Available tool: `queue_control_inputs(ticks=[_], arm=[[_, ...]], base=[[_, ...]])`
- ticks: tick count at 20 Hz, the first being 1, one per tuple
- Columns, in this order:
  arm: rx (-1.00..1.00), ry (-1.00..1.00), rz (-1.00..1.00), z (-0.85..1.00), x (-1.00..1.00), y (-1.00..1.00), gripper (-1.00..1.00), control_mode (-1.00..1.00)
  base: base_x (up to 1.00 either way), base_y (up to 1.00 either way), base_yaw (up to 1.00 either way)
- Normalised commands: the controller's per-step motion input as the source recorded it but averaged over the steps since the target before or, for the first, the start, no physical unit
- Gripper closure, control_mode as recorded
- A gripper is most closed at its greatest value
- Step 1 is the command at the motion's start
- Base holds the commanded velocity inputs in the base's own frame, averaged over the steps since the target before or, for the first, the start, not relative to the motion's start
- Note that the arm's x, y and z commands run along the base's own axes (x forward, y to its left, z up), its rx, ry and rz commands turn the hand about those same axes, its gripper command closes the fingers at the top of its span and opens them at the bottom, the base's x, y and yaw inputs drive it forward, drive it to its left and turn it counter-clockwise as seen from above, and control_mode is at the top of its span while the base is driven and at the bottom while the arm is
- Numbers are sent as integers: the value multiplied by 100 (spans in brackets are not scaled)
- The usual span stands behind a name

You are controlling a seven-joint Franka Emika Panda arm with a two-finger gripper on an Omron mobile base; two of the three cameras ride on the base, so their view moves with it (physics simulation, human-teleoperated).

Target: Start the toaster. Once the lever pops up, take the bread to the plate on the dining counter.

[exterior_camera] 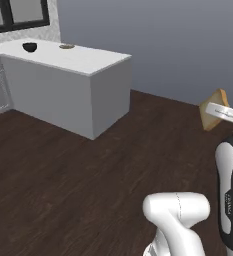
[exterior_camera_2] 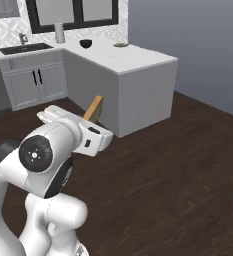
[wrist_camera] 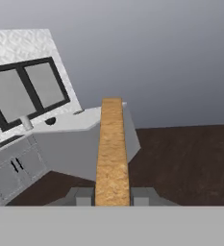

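Golden-tan square toast slice point(wrist_camera: 112, 151) sits right up against the hand camera, edge-on, pinched between the two dark fingers point(wrist_camera: 84, 196) of the claw point(wrist_camera: 112, 197), which is clamped on the bread's lower edge. From the left base view the claw point(exterior_camera: 222, 112) carries the slice point(exterior_camera: 213, 109) in the air over the dark wood floor point(exterior_camera: 88, 170), with nothing touching it but the fingers. From the right base view the bread point(exterior_camera_2: 94, 109) pokes up just past the white arm point(exterior_camera_2: 73, 132).

Well ahead of the claw stands the long white countertop with grey base point(exterior_camera: 73, 60). On its top, far from the claw, rests the round shallow brownish-grey plate point(exterior_camera: 66, 46); it is too small to tell what lies in it. Beside the plate, farther along the counter, sits a small dark bowl point(exterior_camera: 30, 47), its contents not discernible. Beyond the bowl there is a dark sink basin point(exterior_camera_2: 25, 48) set in the white cabinet run point(exterior_camera_2: 35, 82), under a black-framed window point(exterior_camera_2: 70, 12).
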Motion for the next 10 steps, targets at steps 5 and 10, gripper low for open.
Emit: queue_control_inputs(ticks=[5, 10], arm=[[0, 0, 0, 0, 0, 0, 100, 100], [0, 0, 0, 0, 0, 0, 100, 100]], base=[[100, 5, -38], [100, 2, -47]])
